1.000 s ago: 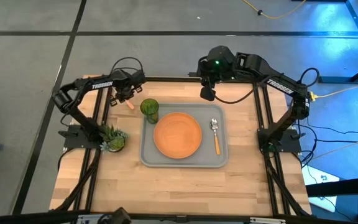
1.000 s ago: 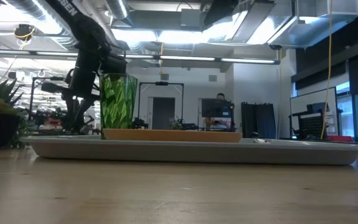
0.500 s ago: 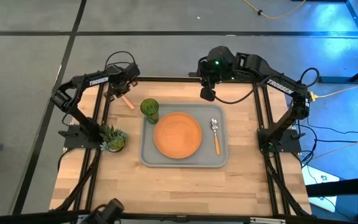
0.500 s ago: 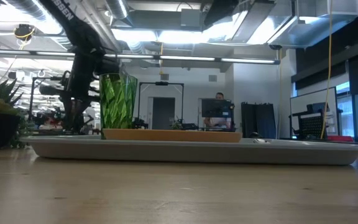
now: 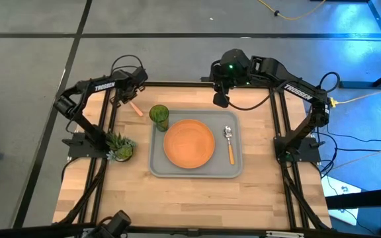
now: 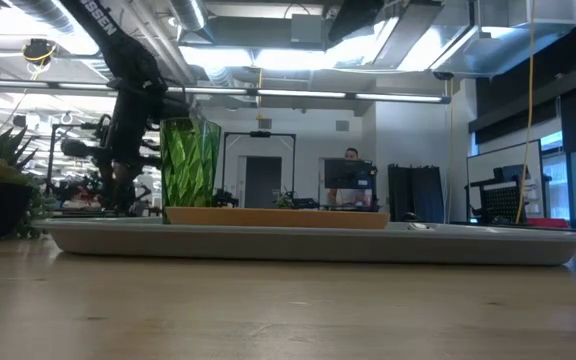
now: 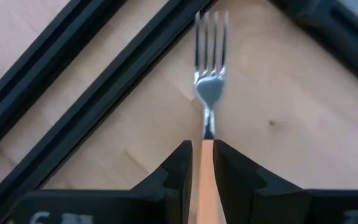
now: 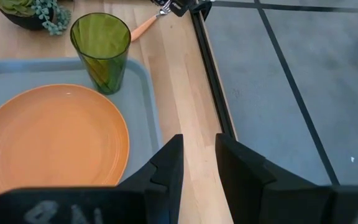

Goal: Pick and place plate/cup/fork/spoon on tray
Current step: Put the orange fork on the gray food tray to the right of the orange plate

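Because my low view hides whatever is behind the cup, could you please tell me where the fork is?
Observer: The left claw is part open above the fork's orange handle, outside the tray, past its far left corner.
Operator: Thank you. Is the spoon placed yet?
Observer: Yes, the spoon lies in the tray, right of the plate.
Operator: And the right claw?
Observer: The right claw is open and empty, near the tray's far edge.

Potted plant [image 5: 120, 146] — wooden table's [image 5: 177, 198] left edge
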Action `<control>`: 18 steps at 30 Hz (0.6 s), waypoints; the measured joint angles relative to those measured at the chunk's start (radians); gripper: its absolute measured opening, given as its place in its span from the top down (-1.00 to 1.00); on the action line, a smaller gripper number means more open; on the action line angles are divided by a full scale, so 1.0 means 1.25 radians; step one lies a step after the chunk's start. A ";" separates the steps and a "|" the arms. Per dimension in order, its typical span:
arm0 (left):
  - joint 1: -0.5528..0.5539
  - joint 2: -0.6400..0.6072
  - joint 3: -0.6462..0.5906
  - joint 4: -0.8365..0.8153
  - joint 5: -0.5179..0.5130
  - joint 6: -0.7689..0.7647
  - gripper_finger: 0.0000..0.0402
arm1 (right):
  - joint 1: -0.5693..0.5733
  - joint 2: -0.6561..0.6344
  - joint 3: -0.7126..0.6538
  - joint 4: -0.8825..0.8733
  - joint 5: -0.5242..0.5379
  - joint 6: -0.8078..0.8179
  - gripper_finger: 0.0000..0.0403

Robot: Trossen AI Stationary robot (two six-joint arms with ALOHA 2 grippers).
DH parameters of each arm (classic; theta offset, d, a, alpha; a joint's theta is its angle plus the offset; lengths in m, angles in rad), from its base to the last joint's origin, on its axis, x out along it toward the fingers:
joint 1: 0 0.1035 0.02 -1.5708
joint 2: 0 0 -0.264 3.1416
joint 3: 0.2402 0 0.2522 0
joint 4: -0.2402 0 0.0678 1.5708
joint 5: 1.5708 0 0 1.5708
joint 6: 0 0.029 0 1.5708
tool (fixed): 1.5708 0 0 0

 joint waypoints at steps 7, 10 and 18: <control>0.000 0.000 -0.046 0.065 0.036 -0.003 0.71 | 0.000 0.000 0.000 0.000 0.000 -0.001 0.51; 0.000 0.000 -0.050 0.076 0.035 -0.003 0.71 | 0.000 -0.001 0.000 0.000 0.000 -0.002 0.51; 0.003 0.000 -0.050 0.081 0.027 -0.001 0.71 | 0.000 -0.001 0.000 0.000 0.001 -0.002 0.51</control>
